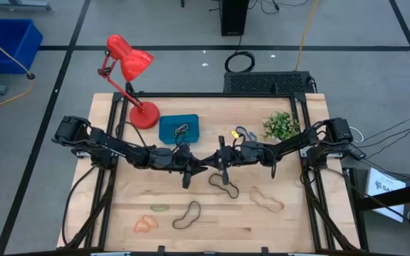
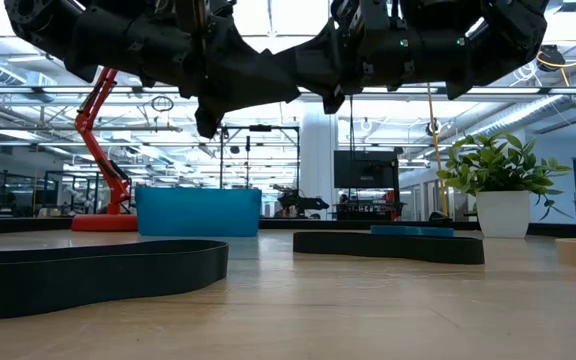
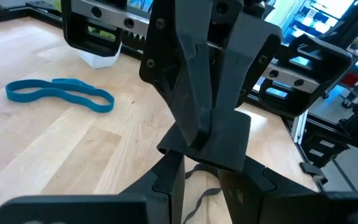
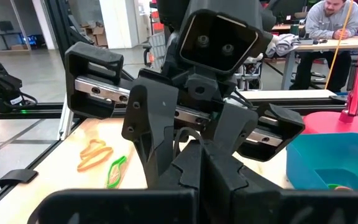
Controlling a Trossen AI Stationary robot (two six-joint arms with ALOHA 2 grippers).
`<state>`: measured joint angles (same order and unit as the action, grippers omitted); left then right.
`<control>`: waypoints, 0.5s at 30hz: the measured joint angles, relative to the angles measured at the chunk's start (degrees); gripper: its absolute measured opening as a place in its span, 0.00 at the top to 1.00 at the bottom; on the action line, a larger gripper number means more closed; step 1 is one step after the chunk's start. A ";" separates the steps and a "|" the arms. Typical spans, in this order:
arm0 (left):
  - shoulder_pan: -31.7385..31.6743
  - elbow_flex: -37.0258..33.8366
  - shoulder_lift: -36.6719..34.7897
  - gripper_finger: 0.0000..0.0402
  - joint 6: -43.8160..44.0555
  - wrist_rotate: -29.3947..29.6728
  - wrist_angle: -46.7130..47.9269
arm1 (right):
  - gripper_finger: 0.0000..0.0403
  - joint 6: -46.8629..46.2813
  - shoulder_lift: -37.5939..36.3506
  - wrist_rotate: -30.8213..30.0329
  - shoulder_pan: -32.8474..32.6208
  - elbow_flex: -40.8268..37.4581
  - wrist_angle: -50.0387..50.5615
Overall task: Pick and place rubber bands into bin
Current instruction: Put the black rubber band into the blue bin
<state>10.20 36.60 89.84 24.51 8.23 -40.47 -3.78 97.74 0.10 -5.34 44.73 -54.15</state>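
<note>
My two grippers meet tip to tip above the table's middle. My right gripper [image 1: 218, 162] is shut, and a thin dark rubber band [image 4: 188, 134] arcs out at its fingertips. My left gripper [image 1: 202, 168] faces it with a finger on each side of those fingertips. The teal bin [image 1: 179, 128] stands behind them beside the red lamp, with a band [image 1: 182, 129] lying inside. More rubber bands lie flat on the table: black [image 1: 223, 186], tan [image 1: 267, 200], dark [image 1: 186, 215], green [image 1: 159, 208], orange [image 1: 145, 225], blue [image 3: 61, 94]. My left gripper has its two fingers [image 3: 168, 180] against the sides of the right gripper's shut fingertips [image 3: 207, 148], coming level from the table's left. A gap stays between its own tips, and the thin band [image 3: 205, 184] shows through it. My right gripper pinches the thin dark band between its fingertips [image 4: 194, 163], coming level from the table's right. The place of the pinch is hidden by the fingers. A short loop of the band [image 4: 188, 134] stands out past the tips, clear of the table.
A red desk lamp [image 1: 130, 71] stands at the far left by the bin, and a potted plant [image 1: 281, 126] at the far right. A person [image 4: 334, 22] sits at a desk beyond the table. Bare wood lies along the near edge between the bands.
</note>
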 joint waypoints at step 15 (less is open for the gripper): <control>0.00 0.00 0.00 0.53 -0.26 2.40 -0.07 | 1.00 -0.01 -0.01 0.00 0.00 0.00 0.90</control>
<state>10.20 36.60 89.84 24.25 10.63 -40.53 -3.79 97.73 0.10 -5.34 44.73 -53.25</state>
